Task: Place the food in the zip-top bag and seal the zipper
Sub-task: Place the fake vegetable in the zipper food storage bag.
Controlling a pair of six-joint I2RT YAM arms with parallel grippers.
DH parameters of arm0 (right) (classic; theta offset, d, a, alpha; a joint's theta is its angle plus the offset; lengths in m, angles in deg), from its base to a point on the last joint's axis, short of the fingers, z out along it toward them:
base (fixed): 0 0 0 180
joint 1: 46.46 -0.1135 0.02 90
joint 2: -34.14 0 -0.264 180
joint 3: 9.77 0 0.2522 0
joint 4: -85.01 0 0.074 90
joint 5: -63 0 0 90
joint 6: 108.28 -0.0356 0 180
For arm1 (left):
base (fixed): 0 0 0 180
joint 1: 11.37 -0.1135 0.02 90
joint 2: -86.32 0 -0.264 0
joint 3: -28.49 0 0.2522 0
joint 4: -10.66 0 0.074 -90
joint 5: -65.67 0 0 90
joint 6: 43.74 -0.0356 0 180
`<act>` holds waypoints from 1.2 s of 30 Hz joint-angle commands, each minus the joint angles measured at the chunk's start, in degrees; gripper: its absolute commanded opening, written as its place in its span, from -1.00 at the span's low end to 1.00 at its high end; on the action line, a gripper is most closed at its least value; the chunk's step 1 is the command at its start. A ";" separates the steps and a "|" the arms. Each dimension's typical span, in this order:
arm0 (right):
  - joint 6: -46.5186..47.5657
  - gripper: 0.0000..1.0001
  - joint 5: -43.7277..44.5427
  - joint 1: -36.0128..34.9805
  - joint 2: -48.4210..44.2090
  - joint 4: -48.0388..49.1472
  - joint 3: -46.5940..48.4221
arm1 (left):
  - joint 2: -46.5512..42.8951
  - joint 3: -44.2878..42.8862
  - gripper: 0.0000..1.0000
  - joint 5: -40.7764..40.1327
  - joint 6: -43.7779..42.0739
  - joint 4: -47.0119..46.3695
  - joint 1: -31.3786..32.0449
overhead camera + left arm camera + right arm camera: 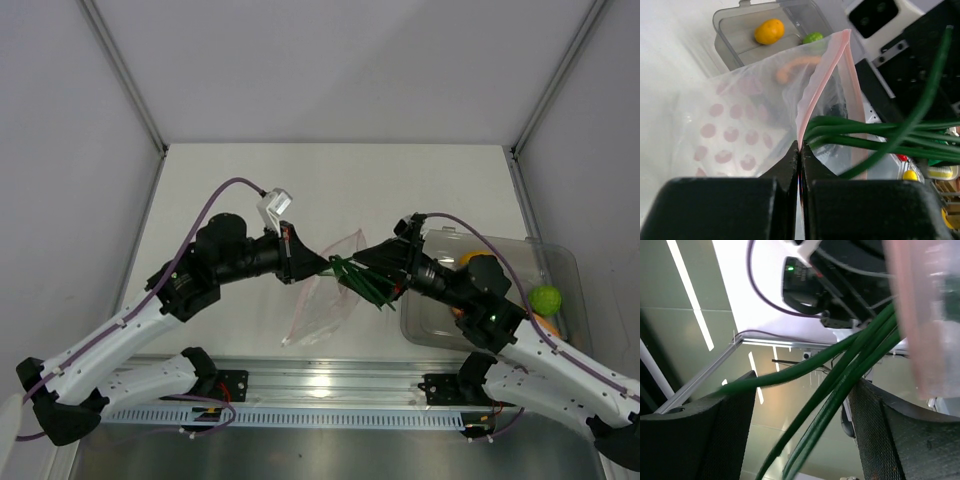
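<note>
Crinkly clear zip-top bag (322, 300) held up at the centre of the worktop (420, 190), its pink-red zipper strip (812, 95) pinched in the tightly closed left claw (799, 150); at its 3 o'clock the right claw (805, 430) stands wide, dark-green toy stalks (840, 385) passing between its fingers

zip-top bag (325, 300) mid-table (230, 180) between left gripper (292, 255) and right gripper (375, 275), stalks (360, 280) at its mouth, tray (425, 325) to the right with round fruits (545, 298) inside
</note>
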 commanded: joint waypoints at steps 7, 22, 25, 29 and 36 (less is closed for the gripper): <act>10.93 0.34 11.53 -0.20 -3.88 -23.99 13.07 | -1.91 -3.96 -0.99 -11.22 3.24 2.27 0.62; 8.23 -1.00 13.39 -0.81 -2.41 -27.69 11.21 | -0.86 -5.29 -0.99 -23.78 6.05 1.22 3.34; 8.84 -1.00 18.21 -2.30 -1.00 -32.96 14.12 | 0.29 -6.16 -0.99 -29.05 6.66 1.74 5.36; 9.19 -1.00 29.81 -6.25 -0.21 -39.91 18.60 | 1.78 -6.08 -0.99 -36.89 9.03 2.01 8.52; 23.67 -0.87 29.22 -7.49 5.76 -43.59 26.40 | 4.95 -8.80 -0.99 -39.97 8.52 2.53 10.46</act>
